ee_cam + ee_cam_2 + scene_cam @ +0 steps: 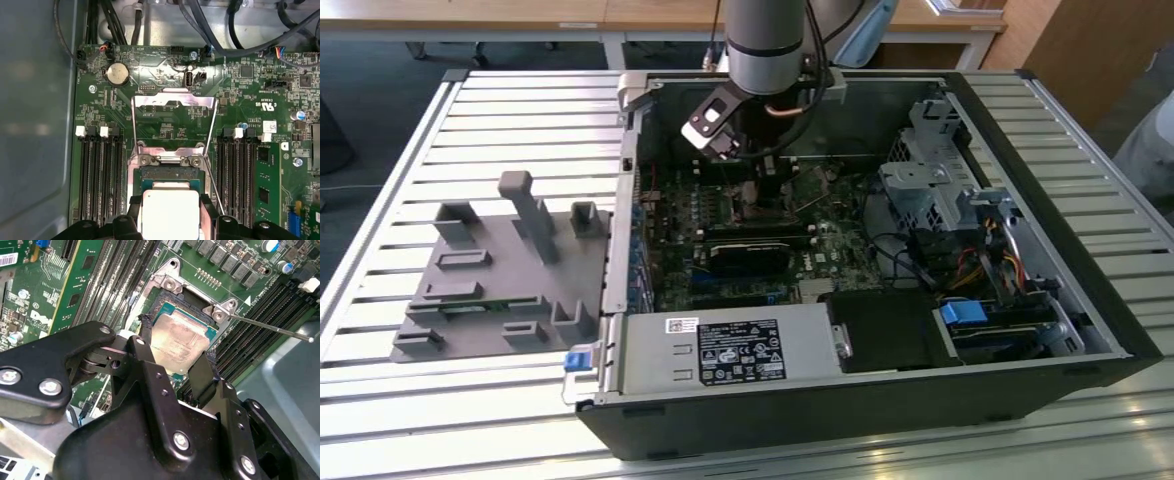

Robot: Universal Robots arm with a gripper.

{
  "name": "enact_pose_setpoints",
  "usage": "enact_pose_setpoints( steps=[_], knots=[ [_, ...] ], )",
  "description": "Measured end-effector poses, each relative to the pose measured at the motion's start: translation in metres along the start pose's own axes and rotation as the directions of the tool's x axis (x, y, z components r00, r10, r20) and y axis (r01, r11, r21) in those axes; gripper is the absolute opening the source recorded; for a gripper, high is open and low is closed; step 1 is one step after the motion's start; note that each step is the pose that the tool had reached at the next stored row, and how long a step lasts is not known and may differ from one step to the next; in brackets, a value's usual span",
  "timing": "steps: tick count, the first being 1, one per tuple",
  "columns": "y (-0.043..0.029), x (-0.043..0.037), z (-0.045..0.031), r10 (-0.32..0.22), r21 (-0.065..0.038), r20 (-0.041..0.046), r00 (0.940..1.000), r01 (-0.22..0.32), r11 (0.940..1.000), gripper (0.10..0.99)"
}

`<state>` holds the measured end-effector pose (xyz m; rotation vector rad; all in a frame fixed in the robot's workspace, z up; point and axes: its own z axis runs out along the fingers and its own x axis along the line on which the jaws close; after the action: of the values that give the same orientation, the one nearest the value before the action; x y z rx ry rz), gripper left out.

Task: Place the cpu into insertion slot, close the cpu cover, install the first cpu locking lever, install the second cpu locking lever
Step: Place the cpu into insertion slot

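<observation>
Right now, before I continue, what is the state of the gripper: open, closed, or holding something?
The gripper: closed on the cpu, at the insertion slot.

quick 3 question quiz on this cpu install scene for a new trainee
1. True or false: the cpu cover is shut over the insertion slot.
2. The gripper grips: A) the cpu B) a screwdriver C) a memory stick
3. Fill in: the grey fixture lies toward the exterior view's ____ of the computer case.
Key: 1 false, the cpu cover stands open off the insertion slot; 2 A; 3 left.
</observation>
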<state>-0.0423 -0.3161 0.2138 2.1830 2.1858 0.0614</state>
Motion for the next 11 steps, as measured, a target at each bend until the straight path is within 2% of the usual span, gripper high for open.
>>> enact_pose_setpoints(
  steps=[11],
  knots=[
    [0.0006,0.0,0.007,0.001,0.002,0.0001,1.0,-0.001,1.0,0.541]
  ],
)
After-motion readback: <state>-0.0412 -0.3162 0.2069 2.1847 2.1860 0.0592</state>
